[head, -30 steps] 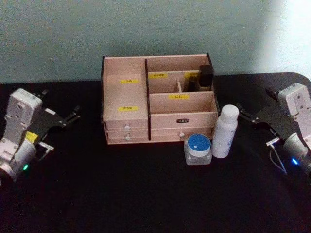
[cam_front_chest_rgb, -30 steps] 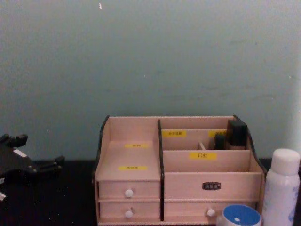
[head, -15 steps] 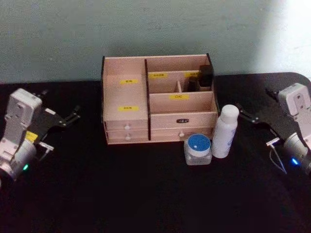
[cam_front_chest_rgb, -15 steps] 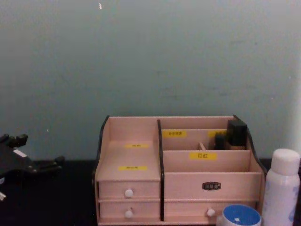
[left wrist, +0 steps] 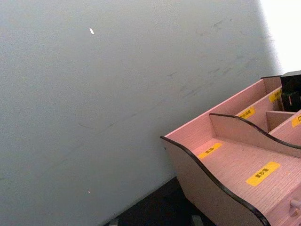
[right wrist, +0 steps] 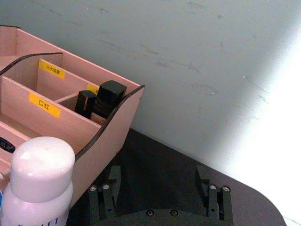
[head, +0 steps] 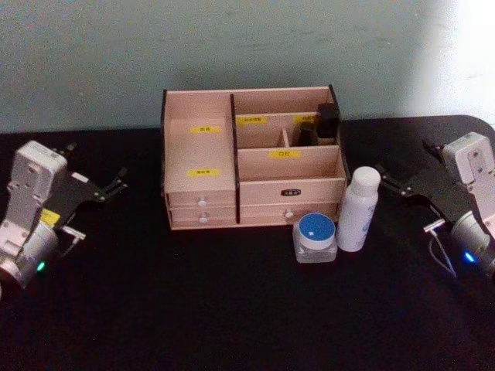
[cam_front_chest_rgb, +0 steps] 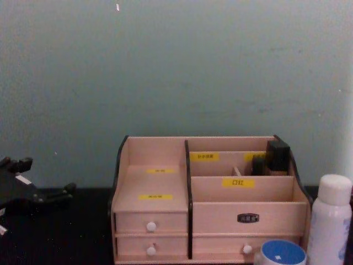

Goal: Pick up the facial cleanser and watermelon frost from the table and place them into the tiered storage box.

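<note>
Counter (head: pixel 232 309), black: items unpicked.
Tall white cylindrical facial cleanser (head: pixel 359 209) stands beside squat blue-lidded clear watermelon frost (head: pixel 315 237), just before light wooden tiered storage box (head: pixel 201 178). Left gripper (head: pixel 99 207), right gripper (head: pixel 406 203) spread, empty, at far sides.

My right gripper (right wrist: pixel 158 175) is hovering over the black bench (right wrist: pixel 162 143), fingers spread apart, gripping nothing. The facial cleanser (right wrist: pixel 40 169) is standing upright just beside the tiered storage box (right wrist: pixel 115 127) end wall. Two dark containers (right wrist: pixel 109 96) are sitting in its rear compartment.
</note>
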`<act>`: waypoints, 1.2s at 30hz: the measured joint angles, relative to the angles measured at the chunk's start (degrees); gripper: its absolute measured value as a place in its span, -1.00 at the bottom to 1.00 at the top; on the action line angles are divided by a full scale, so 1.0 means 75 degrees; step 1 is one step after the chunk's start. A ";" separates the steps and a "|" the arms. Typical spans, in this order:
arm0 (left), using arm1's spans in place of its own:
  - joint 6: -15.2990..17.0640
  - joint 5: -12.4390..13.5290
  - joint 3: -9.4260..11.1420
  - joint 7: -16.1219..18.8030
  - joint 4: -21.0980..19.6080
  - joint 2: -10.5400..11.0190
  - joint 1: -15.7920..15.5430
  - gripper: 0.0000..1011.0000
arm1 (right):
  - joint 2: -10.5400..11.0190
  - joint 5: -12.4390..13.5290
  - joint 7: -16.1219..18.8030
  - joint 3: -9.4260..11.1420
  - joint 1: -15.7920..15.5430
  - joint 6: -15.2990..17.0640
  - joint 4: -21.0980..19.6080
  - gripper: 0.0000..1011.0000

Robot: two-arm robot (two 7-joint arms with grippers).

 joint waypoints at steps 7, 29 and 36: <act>0.0000 0.0000 0.0000 0.0000 0.0000 0.0000 0.0000 0.98 | 0.0000 0.0000 0.0000 0.0000 0.0000 0.0000 0.0000 0.98; 0.0000 0.0000 0.0000 0.0000 0.0000 0.0000 0.0000 0.98 | 0.0000 0.0000 0.0000 0.0000 0.0000 0.0000 0.0000 0.98; 0.0000 0.0000 0.0000 0.0000 0.0000 0.0000 0.0000 0.98 | -0.0008 -0.0003 0.0063 0.0060 -0.0054 -0.0001 -0.0024 0.98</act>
